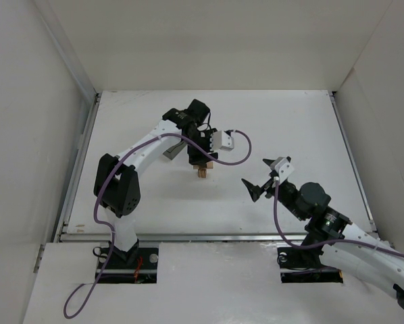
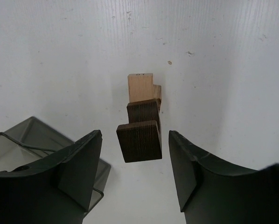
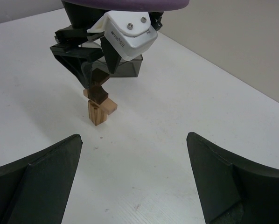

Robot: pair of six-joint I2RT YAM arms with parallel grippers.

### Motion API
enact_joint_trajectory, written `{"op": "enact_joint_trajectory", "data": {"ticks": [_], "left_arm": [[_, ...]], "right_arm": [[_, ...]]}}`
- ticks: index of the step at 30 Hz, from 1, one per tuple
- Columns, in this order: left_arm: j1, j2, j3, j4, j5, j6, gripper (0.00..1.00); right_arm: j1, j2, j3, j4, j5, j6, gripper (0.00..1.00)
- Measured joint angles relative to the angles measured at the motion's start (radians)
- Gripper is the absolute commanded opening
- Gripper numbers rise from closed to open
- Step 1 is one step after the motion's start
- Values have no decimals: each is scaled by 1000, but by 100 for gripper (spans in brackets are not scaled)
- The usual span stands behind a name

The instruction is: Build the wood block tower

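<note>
The wood block tower (image 1: 203,171) stands mid-table: light tan blocks at the bottom and dark brown blocks crosswise on top. In the left wrist view I look down on the tower (image 2: 140,88), with its top dark block (image 2: 139,141) nearest. My left gripper (image 2: 135,135) is open right above the tower, one finger on each side of the top block, with a gap on both sides. The right wrist view shows the tower (image 3: 99,108) under the left gripper (image 3: 90,70). My right gripper (image 3: 134,137) is open and empty, well off to the tower's right (image 1: 257,173).
A translucent grey plastic bin (image 2: 32,140) sits on the table just left of and behind the tower, close to my left fingers; it also shows in the top view (image 1: 173,152) and the right wrist view (image 3: 128,68). White walls enclose the table.
</note>
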Motion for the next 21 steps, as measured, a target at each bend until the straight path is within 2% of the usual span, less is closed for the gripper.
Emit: {"op": "enact_joint_trajectory", "data": {"ticks": [16,17,21], "left_arm": [[6,0,0,19,-56,-6,59],[6,0,0,18,-56,-6,64],[6,-11,0,18,-54,-6,65]], "right_arm": [[0,0,0,-4,0,11,100],[0,0,0,-4,0,11,100],[0,0,0,-4,0,12,100]]}}
